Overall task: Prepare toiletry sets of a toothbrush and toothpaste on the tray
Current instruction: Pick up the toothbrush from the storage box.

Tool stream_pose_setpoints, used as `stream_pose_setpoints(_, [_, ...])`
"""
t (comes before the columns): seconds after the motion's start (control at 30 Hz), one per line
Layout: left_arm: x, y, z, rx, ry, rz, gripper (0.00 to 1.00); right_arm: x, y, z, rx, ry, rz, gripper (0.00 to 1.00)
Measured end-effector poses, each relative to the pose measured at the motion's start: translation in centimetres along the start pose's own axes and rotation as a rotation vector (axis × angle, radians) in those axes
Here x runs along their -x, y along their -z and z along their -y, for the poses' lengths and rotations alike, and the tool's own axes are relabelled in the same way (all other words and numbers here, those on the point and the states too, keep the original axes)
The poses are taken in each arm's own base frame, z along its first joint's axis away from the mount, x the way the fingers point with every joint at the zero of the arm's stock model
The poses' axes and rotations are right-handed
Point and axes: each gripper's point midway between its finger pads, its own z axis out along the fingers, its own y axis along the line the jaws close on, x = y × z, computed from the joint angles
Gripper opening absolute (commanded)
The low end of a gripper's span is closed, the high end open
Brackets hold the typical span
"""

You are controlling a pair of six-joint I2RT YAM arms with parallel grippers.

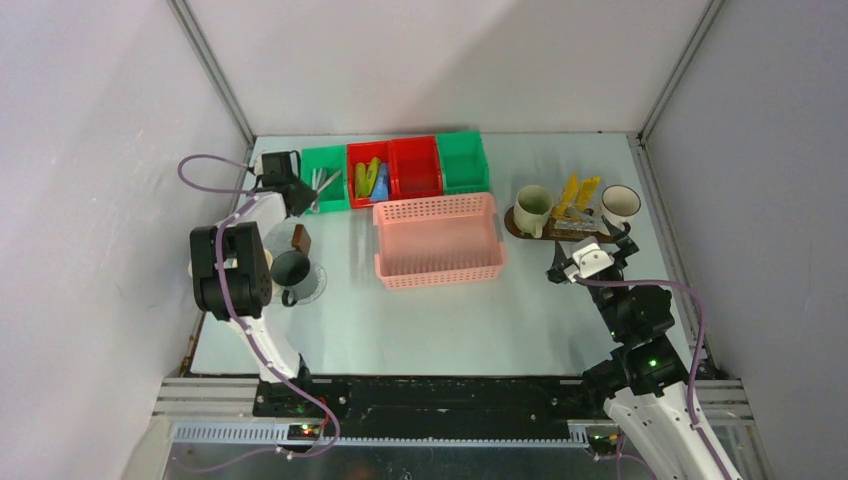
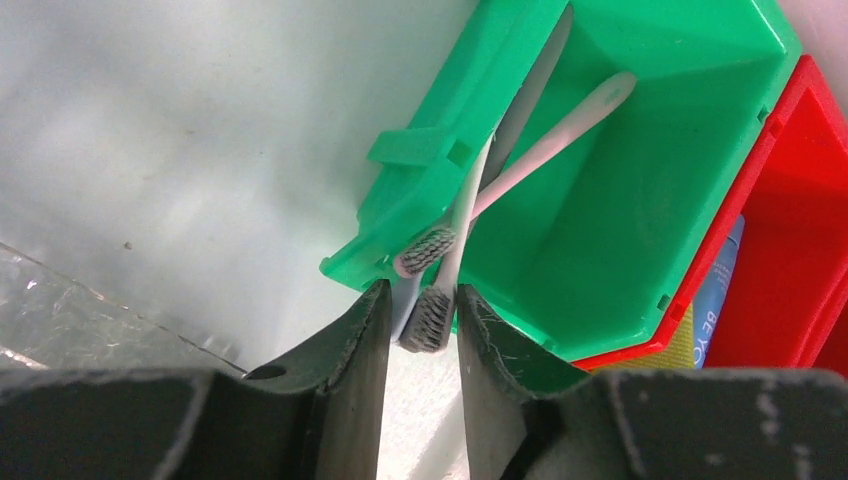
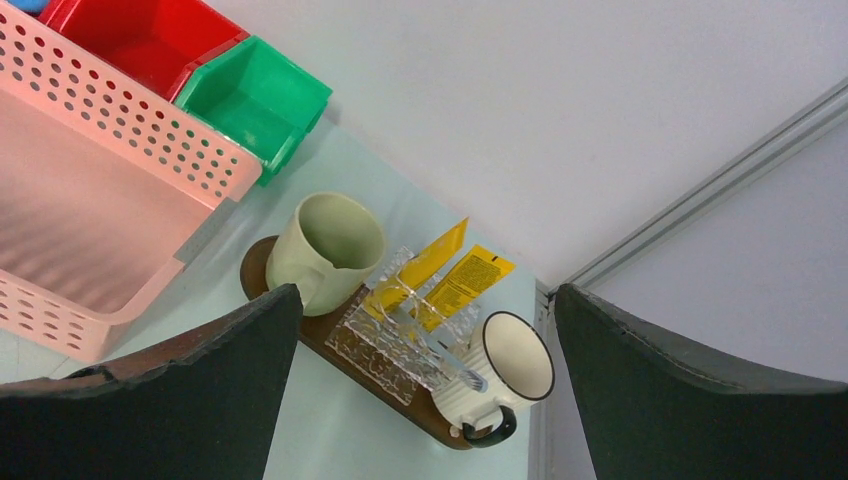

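The dark brown tray (image 1: 520,229) lies at the far right and holds a pale green mug (image 1: 532,208), a white mug (image 1: 620,203), two yellow tubes (image 1: 577,192) and a clear textured holder (image 3: 390,345) with a thin brush (image 3: 450,365). The tray (image 3: 255,265) and both mugs also show in the right wrist view. My right gripper (image 1: 590,255) hangs open and empty just in front of the tray. My left gripper (image 2: 420,295) is at the front lip of the far-left green bin (image 2: 620,200), its jaws narrowed on the bristle head of a white toothbrush (image 2: 430,320). A dark mug (image 1: 290,268) stands on a clear disc (image 1: 312,285).
A pink lattice basket (image 1: 440,240) sits mid-table. Behind it stand two red bins (image 1: 415,165) and two green bins (image 1: 462,160); one red bin holds tubes (image 1: 370,180). More toothbrushes (image 2: 560,130) lie in the left green bin. Walls close in on three sides.
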Motion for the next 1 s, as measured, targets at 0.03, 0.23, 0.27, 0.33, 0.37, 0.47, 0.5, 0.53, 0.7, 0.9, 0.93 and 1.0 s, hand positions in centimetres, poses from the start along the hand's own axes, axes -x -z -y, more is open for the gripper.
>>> stream_pose_setpoints(0.03, [-0.1, -0.1, -0.1, 0.000, 0.004, -0.004, 0.30, 0.0, 0.0, 0.0, 0.000, 0.000, 0.000, 0.99])
stream_pose_setpoints(0.23, [-0.1, -0.4, 0.1, -0.023, 0.013, -0.004, 0.12, 0.0, 0.0, 0.0, 0.000, 0.000, 0.001, 0.99])
stream_pose_setpoints(0.27, [-0.2, -0.4, 0.2, -0.032, 0.015, -0.005, 0.11, 0.0, 0.0, 0.0, 0.000, 0.000, 0.001, 0.99])
stream_pose_setpoints(0.33, [-0.2, -0.3, 0.5, -0.045, 0.017, -0.007, 0.07, 0.0, 0.0, 0.0, -0.001, 0.000, 0.001, 0.99])
stream_pose_setpoints(0.37, [-0.2, -0.2, 0.6, -0.051, 0.017, -0.009, 0.06, 0.1, 0.0, 0.0, -0.001, 0.000, 0.002, 0.99])
stream_pose_setpoints(0.47, [-0.3, 0.3, 0.7, -0.063, 0.017, -0.010, 0.06, 0.0, 0.0, 0.0, -0.001, 0.000, 0.002, 0.99])
stream_pose_setpoints(0.5, [-0.3, 0.5, 0.7, -0.066, 0.017, -0.008, 0.05, 0.1, 0.0, 0.0, -0.001, 0.000, 0.002, 0.99])
stream_pose_setpoints(0.53, [-0.2, 0.8, 0.7, -0.068, 0.017, -0.005, 0.03, 0.1, 0.0, 0.0, -0.001, 0.000, 0.003, 0.99])
stream_pose_setpoints(0.7, [0.7, 2.2, 1.3, -0.086, 0.007, 0.018, 0.00, 0.2, 0.1, 0.1, -0.004, -0.001, 0.010, 0.99])
stream_pose_setpoints(0.9, [1.5, 4.4, 1.6, -0.104, -0.020, 0.044, 0.00, 0.5, 0.2, 0.0, 0.002, -0.006, 0.020, 1.00])
stream_pose_setpoints(0.93, [1.6, 4.9, 1.6, -0.107, -0.025, 0.049, 0.00, 0.5, 0.2, -0.2, 0.008, -0.007, 0.024, 0.99])
stream_pose_setpoints(1.0, [1.9, 6.1, 1.6, -0.116, -0.040, 0.065, 0.00, 0.6, 0.1, -0.5, 0.025, -0.011, 0.031, 0.99])
